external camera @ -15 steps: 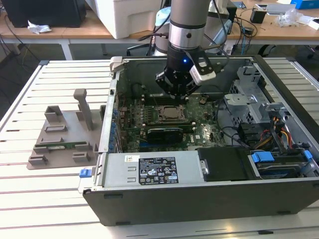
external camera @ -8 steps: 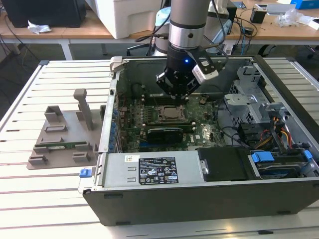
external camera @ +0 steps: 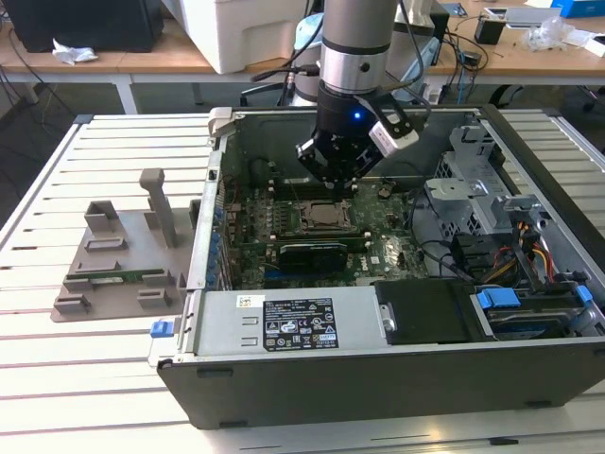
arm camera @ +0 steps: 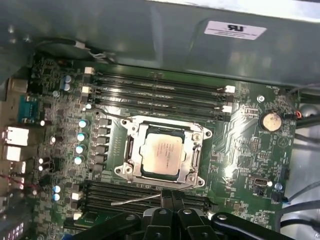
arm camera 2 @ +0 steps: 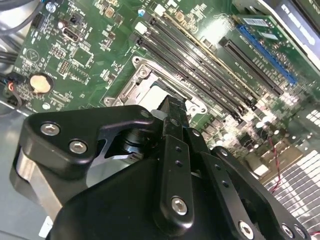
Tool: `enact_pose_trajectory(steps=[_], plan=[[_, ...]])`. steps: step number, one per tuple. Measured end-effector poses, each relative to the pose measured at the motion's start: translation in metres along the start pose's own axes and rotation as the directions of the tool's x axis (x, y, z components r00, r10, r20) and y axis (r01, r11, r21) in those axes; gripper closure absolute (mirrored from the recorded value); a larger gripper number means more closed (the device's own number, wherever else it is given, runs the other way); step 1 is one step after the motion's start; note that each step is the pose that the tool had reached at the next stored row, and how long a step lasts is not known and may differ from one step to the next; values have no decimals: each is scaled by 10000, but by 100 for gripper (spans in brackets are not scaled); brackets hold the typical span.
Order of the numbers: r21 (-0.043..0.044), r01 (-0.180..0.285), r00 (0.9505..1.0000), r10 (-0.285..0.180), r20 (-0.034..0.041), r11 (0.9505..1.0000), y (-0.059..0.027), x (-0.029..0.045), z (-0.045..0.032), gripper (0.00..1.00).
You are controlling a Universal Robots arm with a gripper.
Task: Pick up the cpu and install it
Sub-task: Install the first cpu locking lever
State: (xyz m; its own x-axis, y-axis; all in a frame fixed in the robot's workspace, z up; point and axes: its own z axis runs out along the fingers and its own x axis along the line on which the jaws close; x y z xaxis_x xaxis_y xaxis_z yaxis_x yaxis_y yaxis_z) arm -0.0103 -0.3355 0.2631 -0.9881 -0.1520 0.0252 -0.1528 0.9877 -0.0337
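Cpu (arm camera: 161, 154) sits in the socket (arm camera: 131, 172); my pincer (arm camera: 171, 197) hangs just above, closed, holding nothing.

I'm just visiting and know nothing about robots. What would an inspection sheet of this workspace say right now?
Surface: slatted white table carrying an open computer case.
Job's things: cpu lying in the motherboard socket.
Clutter: grey plastic fixture at the exterior view's left.
Grippers: gripper hovering above the socket, holding nothing.
Cables: bundled wires inside the case.
Surroundings: desks with equipment behind.
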Motion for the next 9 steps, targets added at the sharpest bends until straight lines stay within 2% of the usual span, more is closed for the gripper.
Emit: enact_pose_trajectory(steps=[4,9], plan=[[12,459,9989,-459,15,9989,0,0,0,89],[35,1262,9920,-1262,40,9920,0,0,0,89]])
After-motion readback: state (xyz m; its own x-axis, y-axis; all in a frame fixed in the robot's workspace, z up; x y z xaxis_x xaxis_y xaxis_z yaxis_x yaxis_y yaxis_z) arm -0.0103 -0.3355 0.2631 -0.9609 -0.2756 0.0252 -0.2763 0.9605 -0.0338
